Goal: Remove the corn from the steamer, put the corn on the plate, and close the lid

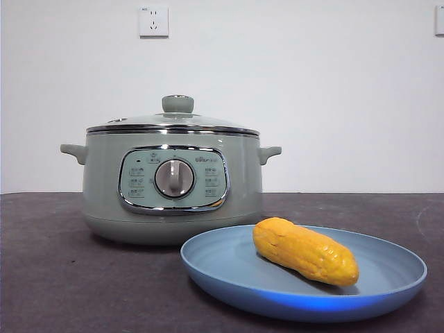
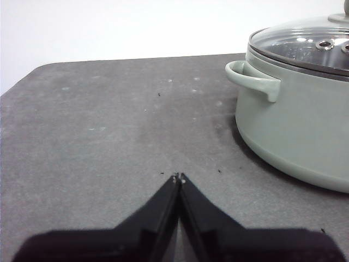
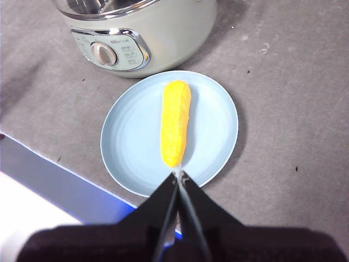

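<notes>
While the corn [image 1: 305, 250] lies on its side across the middle of the plate [image 1: 388, 277], the plate sits on the dark table [image 1: 48, 277] just in front of the steamer [image 1: 104, 201]. On the steamer, the lid [image 1: 173, 122] rests flat and closed. High above the plate's near rim hangs the right gripper [image 3: 179, 176], its jaws pressed together and holding nothing. Beside the steamer, over bare tabletop, the left gripper [image 2: 178, 178] has its jaws together as well.
</notes>
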`<state>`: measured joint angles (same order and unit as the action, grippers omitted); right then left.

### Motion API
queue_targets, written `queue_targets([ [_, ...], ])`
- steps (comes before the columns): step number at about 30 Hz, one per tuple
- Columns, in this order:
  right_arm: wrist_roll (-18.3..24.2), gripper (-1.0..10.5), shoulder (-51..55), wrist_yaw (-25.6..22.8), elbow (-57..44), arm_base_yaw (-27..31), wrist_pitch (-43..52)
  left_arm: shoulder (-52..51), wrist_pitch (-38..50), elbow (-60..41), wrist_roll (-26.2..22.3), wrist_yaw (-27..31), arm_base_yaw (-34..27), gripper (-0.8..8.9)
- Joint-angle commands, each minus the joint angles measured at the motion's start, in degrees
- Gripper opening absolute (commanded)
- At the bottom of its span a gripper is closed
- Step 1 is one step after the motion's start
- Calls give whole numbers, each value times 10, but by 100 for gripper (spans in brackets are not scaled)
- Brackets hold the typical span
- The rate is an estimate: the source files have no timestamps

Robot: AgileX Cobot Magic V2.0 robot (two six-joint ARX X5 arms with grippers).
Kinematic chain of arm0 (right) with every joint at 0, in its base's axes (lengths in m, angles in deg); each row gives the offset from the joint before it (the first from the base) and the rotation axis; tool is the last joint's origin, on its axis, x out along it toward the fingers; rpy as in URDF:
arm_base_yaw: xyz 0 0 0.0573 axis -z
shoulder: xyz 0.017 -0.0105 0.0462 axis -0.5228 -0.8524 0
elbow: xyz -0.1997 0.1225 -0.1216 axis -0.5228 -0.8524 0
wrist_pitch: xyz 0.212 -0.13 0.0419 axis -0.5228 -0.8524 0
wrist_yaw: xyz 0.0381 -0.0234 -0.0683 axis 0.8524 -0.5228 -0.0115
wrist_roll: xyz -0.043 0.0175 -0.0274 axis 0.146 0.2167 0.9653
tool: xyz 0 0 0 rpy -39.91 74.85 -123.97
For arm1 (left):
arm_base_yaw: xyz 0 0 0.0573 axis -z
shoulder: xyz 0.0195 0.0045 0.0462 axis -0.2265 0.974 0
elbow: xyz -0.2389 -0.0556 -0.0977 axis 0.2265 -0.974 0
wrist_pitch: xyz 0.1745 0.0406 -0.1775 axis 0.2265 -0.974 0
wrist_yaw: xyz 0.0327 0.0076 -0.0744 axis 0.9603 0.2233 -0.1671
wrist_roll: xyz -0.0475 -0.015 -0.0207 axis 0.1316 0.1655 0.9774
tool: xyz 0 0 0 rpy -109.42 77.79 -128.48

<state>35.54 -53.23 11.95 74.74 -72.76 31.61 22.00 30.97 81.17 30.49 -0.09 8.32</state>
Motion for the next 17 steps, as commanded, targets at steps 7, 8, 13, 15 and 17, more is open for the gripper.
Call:
queue_targets([
  [7,99,1,42,-46,-6,83,102,-2,3,-8,5,0,-2,-3],
  [8,110,2,51,-45,-7,108,131,-2,3,-8,5,0,-2,-3],
  [13,163,2,97,-44,-30,230,239,-2,3,-8,5,0,-2,-3],
  [15,170,2,120,-44,-67,275,286,-2,3,-8,5,0,-2,-3],
  [17,169,2,142,-44,-114,305,334,-2,3,-8,5,0,-2,-3],
])
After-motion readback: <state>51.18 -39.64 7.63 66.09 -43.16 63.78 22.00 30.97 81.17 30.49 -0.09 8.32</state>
